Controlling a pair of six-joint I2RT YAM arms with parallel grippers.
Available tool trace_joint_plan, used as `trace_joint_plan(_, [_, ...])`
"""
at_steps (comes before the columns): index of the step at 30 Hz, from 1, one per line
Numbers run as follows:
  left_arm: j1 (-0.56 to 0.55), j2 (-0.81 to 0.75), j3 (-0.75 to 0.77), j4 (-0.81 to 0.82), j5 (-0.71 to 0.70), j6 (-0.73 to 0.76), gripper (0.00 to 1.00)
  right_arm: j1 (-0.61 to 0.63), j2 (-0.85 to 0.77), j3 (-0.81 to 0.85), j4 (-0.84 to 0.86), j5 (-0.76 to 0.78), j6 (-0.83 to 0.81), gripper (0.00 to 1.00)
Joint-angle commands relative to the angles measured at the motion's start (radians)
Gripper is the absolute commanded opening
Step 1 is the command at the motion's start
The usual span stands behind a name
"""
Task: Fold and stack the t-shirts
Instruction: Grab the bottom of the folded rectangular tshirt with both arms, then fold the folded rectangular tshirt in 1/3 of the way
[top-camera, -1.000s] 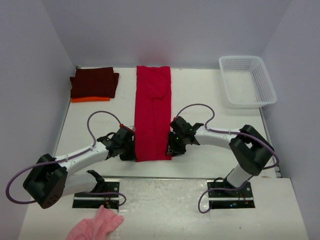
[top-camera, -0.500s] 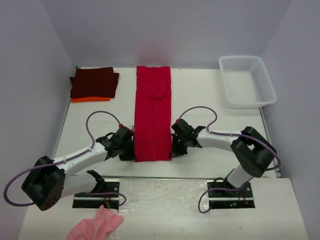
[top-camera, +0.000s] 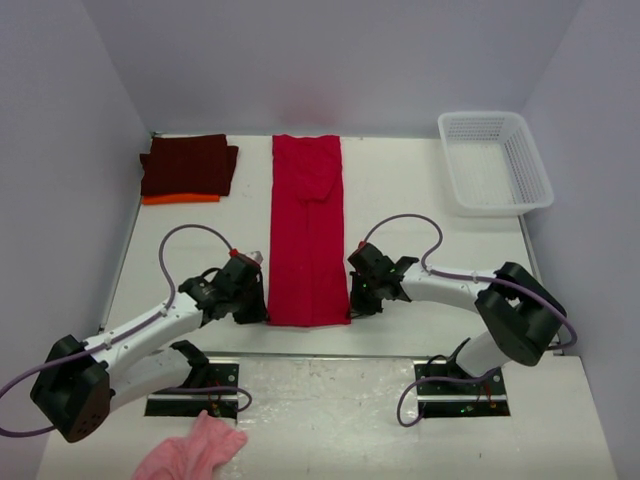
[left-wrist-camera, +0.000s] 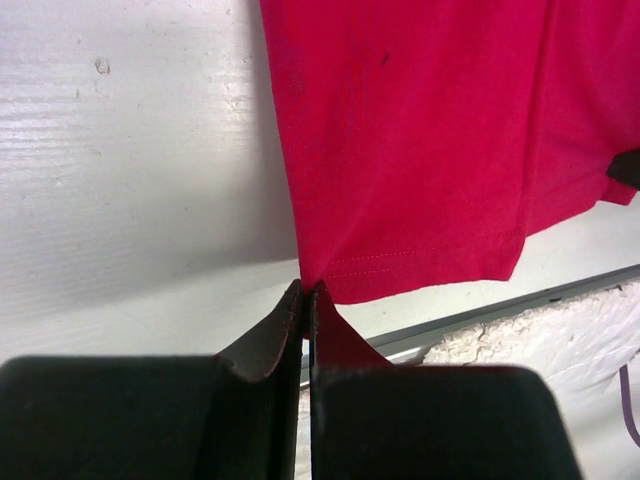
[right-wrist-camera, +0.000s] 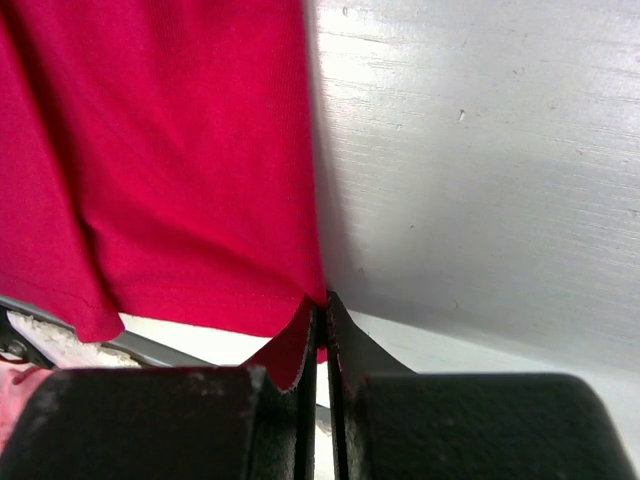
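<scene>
maroon shirt (top-camera: 188, 165) on orange shirt (top-camera: 180, 199) stacked; red shirt (top-camera: 306, 230) a strip, left gripper (left-wrist-camera: 305, 300) and right gripper (right-wrist-camera: 322, 310) pinching near corners, cross-fold pending.

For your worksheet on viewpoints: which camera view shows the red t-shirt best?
Top external: the red t-shirt lies there entire, folded into a long strip. Each wrist view shows only a near hem corner, pinched in that arm's jaws.

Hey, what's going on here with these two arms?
Both arms are working on the bright red t-shirt, which lies as a long folded strip down the middle of the table. The left gripper and right gripper are each shut on one of its near corners. A dark maroon t-shirt sits folded on an orange t-shirt at the far left.
</scene>
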Motion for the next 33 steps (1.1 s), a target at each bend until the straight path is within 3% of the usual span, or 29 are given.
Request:
trace_joint_plan(1, [-0.003,-0.018,-0.008,-0.058,0.013,-0.011,0.00,-0.001,-0.009,-0.029,-0.083,0.054,-0.041,0.00])
trace_joint_plan(16, [-0.002,-0.144,0.110,-0.225,0.043,0.001,0.00,0.060,-0.195,-0.039,-0.204,0.055,-0.054,0.00])
trace_joint_plan(27, [-0.002,-0.233,0.093,-0.308,0.078,-0.023,0.00,0.105,-0.385,-0.037,-0.351,0.064,-0.021,0.00])
trace_joint_plan(33, [-0.003,-0.219,0.148,-0.312,0.066,-0.017,0.00,0.119,-0.422,-0.003,-0.406,0.084,-0.010,0.00])
